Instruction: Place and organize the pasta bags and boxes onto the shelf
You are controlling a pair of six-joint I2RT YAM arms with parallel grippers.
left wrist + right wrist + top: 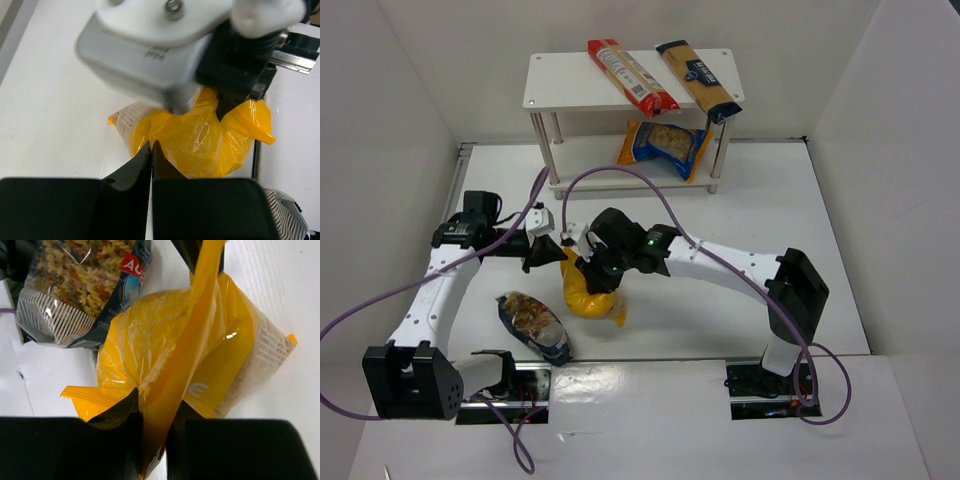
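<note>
White table (770, 200) with plain white walls (440, 70) boxing it in on three sides. A small white two-tier shelf (560, 80) stands at the far end.

On its top board lie a long red pack (632, 76) and a long yellow-navy pack (698, 80). They are side by side, both slanting from back left to front right. The yellow-navy one's near end pokes past the front right corner. A blue-yellow bag (665, 148) sits on the lower board, toward the right.

The yellow bag (590, 295) is held up off the table between the two arms, bunched up at the top. The right gripper (152, 410) is clamped on a fold of its yellow film. Faint pale lettering shows on the bag, but only one "E" can be read.

The left gripper (151, 150) is just beside the bag. Its jaws are pressed together with nothing seen between them.

A dark clear bag (533, 325) of spiral pasta lies flat near the left arm's base, close to the yellow bag. Its long axis runs diagonally, and a red label on it shows "AU". The printing on the shelf packs is too small to read.
</note>
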